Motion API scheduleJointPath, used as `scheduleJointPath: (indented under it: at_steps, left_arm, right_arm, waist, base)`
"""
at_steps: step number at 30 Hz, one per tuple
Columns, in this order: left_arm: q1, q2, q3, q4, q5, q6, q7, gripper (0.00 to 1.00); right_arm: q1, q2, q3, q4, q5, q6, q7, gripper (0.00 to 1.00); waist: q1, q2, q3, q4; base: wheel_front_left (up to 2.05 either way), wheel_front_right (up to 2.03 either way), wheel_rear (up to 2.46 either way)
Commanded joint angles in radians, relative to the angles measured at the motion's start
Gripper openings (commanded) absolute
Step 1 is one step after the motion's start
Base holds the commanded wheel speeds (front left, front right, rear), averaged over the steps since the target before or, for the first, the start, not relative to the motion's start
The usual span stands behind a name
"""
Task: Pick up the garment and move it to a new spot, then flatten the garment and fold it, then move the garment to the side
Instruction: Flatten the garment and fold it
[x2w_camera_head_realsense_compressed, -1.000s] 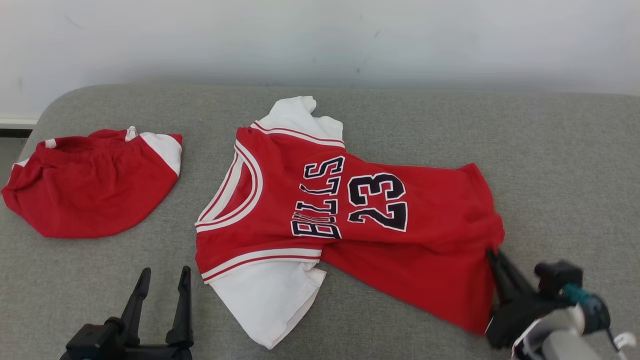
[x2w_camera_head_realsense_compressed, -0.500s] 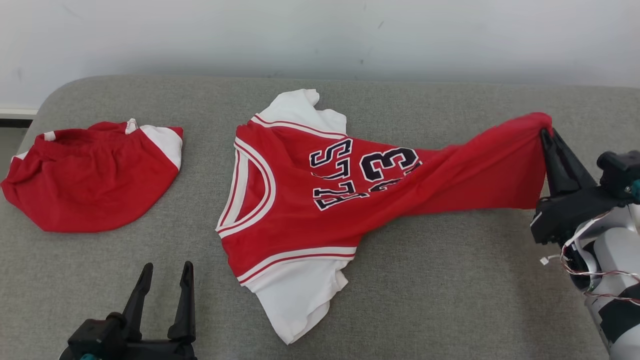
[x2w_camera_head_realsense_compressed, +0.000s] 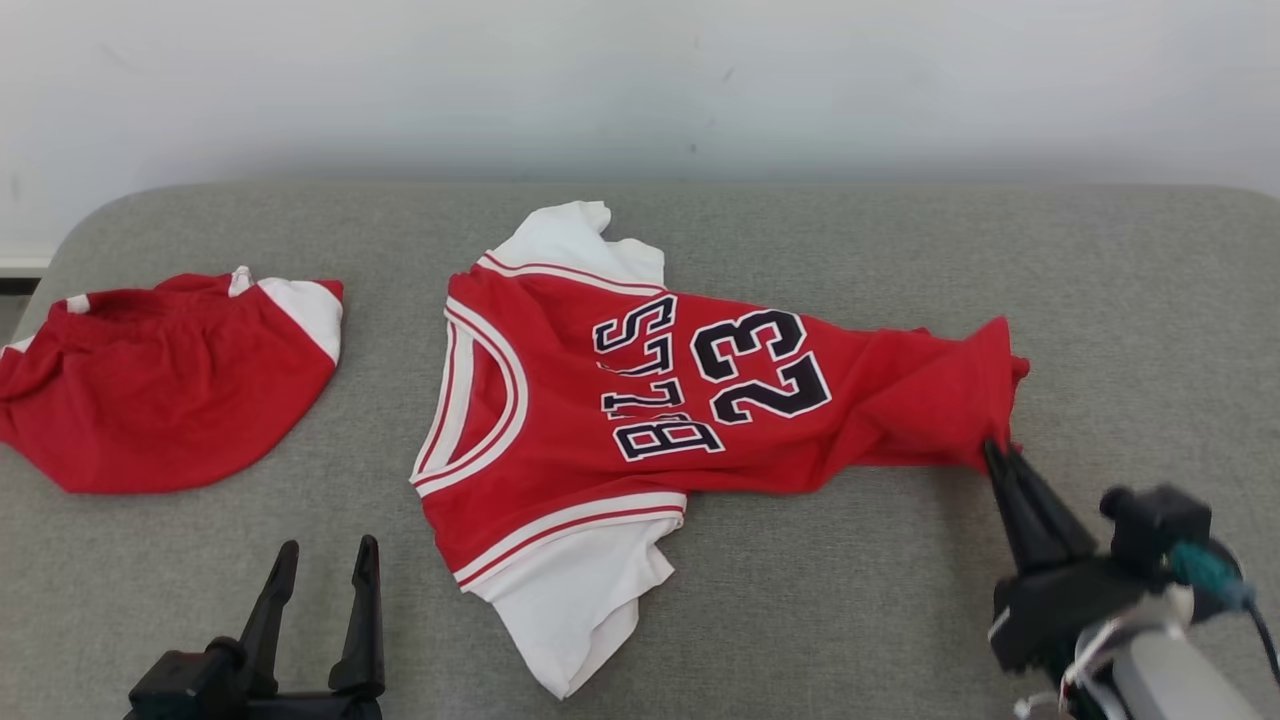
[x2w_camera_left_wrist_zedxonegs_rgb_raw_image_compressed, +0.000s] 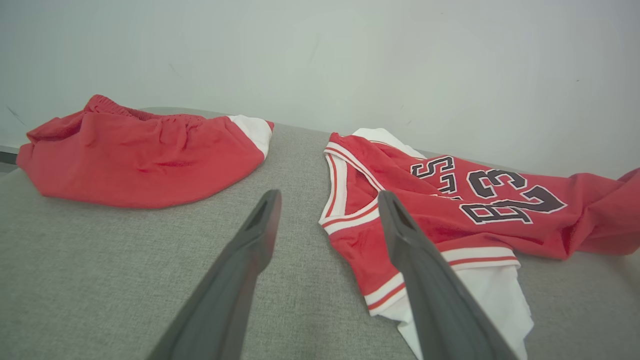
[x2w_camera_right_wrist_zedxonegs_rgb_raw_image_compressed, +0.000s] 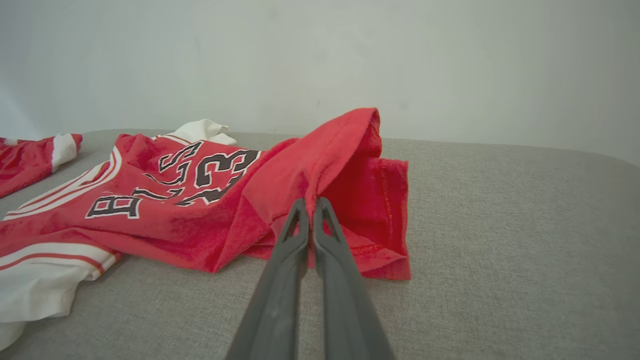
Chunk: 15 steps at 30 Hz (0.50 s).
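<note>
A red jersey (x2w_camera_head_realsense_compressed: 640, 400) with white sleeves and the number 23 lies across the middle of the grey cushion (x2w_camera_head_realsense_compressed: 840, 600), collar to the left, hem to the right. My right gripper (x2w_camera_head_realsense_compressed: 1000, 455) is shut on the bunched red hem; in the right wrist view the gripper (x2w_camera_right_wrist_zedxonegs_rgb_raw_image_compressed: 311, 205) pinches a raised fold of the jersey (x2w_camera_right_wrist_zedxonegs_rgb_raw_image_compressed: 200, 200). My left gripper (x2w_camera_head_realsense_compressed: 320, 555) stands open near the front left, apart from the cloth. In the left wrist view that gripper (x2w_camera_left_wrist_zedxonegs_rgb_raw_image_compressed: 327, 197) has bare cushion between its fingers and the jersey (x2w_camera_left_wrist_zedxonegs_rgb_raw_image_compressed: 450, 205) lies just to its right.
A second red garment (x2w_camera_head_realsense_compressed: 170, 385) with white trim lies bunched at the far left of the cushion, also in the left wrist view (x2w_camera_left_wrist_zedxonegs_rgb_raw_image_compressed: 140, 155). A pale wall (x2w_camera_head_realsense_compressed: 640, 90) runs behind. Bare cushion stretches along the front and to the right.
The right gripper, holding the hem, has come down and back toward the front from its raised far-right position, and the stretched jersey has slackened onto the cushion. The left gripper has stayed put.
</note>
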Motion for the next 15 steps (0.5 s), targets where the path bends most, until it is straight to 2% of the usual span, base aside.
scheduleJointPath:
  at_steps: [1, 7, 13, 14, 15]
  left_arm:
    - [0.012, -0.002, 0.004, -0.001, -0.002, 0.001, -0.001, 1.00]
    - [0.030, -0.001, 0.013, -0.005, 0.003, 0.001, -0.001, 1.00]
    - [0.034, 0.004, 0.013, -0.002, 0.001, 0.001, -0.001, 1.00]
    - [0.037, 0.004, 0.015, -0.003, 0.000, 0.001, -0.001, 1.00]
    - [0.040, 0.005, 0.017, -0.003, 0.000, 0.001, -0.001, 1.00]
  right_arm:
    - [0.048, 0.006, -0.012, -0.038, -0.003, -0.003, -0.004, 0.00]
    - [0.266, 0.018, -0.072, -0.196, -0.032, -0.003, -0.005, 0.00]
    - [0.423, 0.040, -0.118, -0.251, -0.022, -0.003, -0.004, 0.00]
    - [0.430, 0.045, -0.128, -0.261, -0.025, -0.003, -0.004, 0.44]
    - [0.438, 0.051, -0.135, -0.268, -0.026, -0.003, -0.004, 1.00]
  waist:
    - [0.0001, 0.0000, -0.009, -0.013]
    - [0.0001, 0.0000, -0.020, -0.041]
    - [0.0001, 0.0000, -0.028, -0.059]
    - [0.0001, 0.0000, -0.030, -0.063]
    - [0.0001, 0.0000, -0.032, -0.066]
  base:
    - [0.00, 0.00, 0.00]
    - [0.00, 0.00, 0.00]
    - [0.00, 0.00, 0.00]
    - [0.00, 0.00, 0.00]
    - [0.00, 0.00, 0.00]
